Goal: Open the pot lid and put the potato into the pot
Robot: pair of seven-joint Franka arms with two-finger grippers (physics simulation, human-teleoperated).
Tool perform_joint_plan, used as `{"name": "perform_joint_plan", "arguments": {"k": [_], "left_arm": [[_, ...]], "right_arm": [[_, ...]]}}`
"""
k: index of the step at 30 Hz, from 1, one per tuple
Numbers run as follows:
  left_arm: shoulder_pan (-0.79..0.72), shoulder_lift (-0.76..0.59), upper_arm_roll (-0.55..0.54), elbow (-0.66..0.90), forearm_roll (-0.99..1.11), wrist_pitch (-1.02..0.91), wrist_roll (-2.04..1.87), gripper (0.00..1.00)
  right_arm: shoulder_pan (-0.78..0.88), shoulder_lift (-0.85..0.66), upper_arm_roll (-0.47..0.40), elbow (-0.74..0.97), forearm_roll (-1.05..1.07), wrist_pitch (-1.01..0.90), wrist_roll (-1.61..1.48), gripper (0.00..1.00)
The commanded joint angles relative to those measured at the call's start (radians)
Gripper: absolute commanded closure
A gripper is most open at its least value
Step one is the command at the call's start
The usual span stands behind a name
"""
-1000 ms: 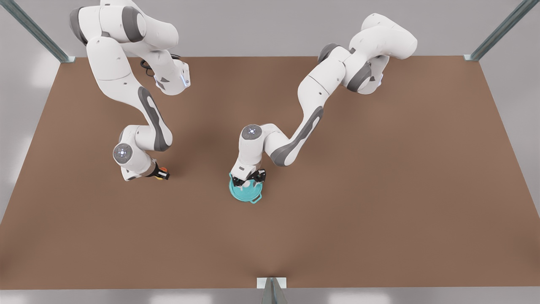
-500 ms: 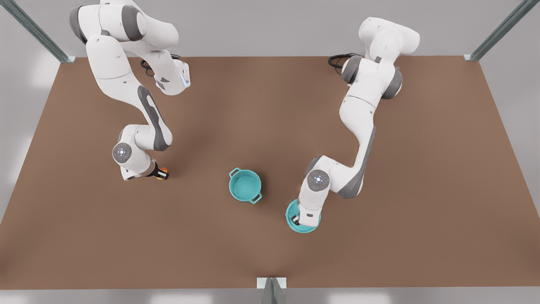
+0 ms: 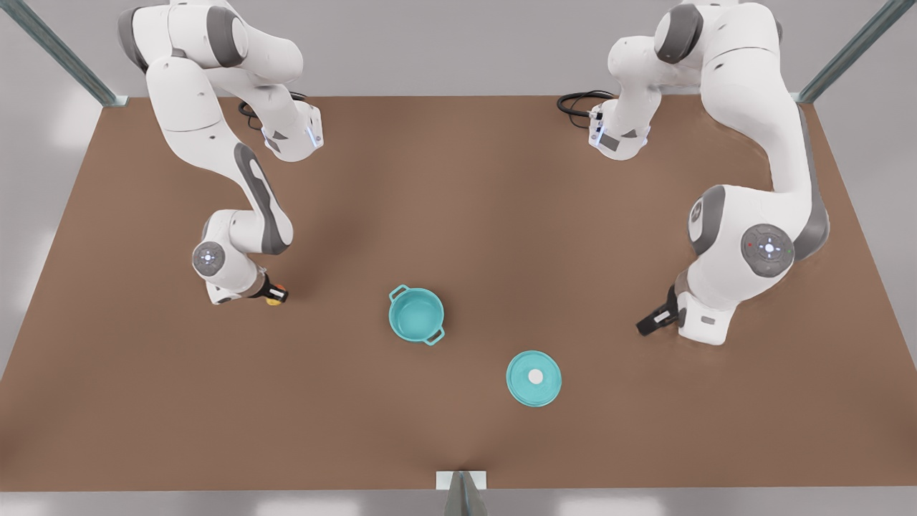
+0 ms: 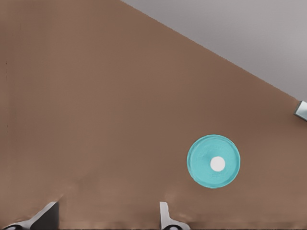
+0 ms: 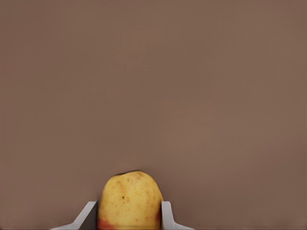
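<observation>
My left gripper (image 3: 645,327) had released the lid (image 3: 534,378) beside the open pot (image 3: 416,314) and withdrawn, jaws spread, empty. My right gripper (image 3: 278,294) stayed clamped on the potato (image 5: 129,200), ready to carry it over.

The front view looks steeply down from above the bench (image 3: 458,179), facing both arms' bases. The left wrist view shares the pot lid (image 4: 213,161) with it; the right wrist view sits close behind the potato (image 5: 130,200)

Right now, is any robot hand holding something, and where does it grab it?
The right gripper has its fingers against the potato's two sides. The left gripper is open, away from the pot lid.
</observation>
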Motion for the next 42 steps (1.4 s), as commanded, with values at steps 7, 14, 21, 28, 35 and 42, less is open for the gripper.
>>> {"name": "perform_joint_plan", "arguments": {"k": [7,14,21,28,35,42], "left_arm": [[0.023,-0.12,0.021,-0.077,-0.087,-0.034,0.659,0.0],[0.054,-0.106,-0.028,-0.054,-0.029,-0.126,0.647,0.0],[0.097,-0.106,-0.045,-0.054,-0.036,-0.119,0.639,0.0],[0.094,-0.104,-0.045,-0.057,-0.035,-0.119,0.645,0.0],[0.092,-0.103,-0.046,-0.057,-0.038,-0.119,0.645,0.0],[0.098,-0.103,-0.045,-0.054,-0.036,-0.103,0.647,0.0]], "right_arm": [[0.002,0.009,0.0,0.0,0.0,0.009,0.005,0.4],[0.002,0.018,0.0,0.0,0.0,0.01,0.005,0.43],[0.002,-0.005,0.0,-0.002,0.0,0.0,0.003,0.48],[0.021,-0.076,0.02,0.009,0.003,-0.074,0.014,0.48],[0.128,-0.086,0.024,0.208,0.04,-0.329,0.164,0.49],[0.243,-0.068,0.024,0.339,0.092,-0.416,0.336,0.49]]}}
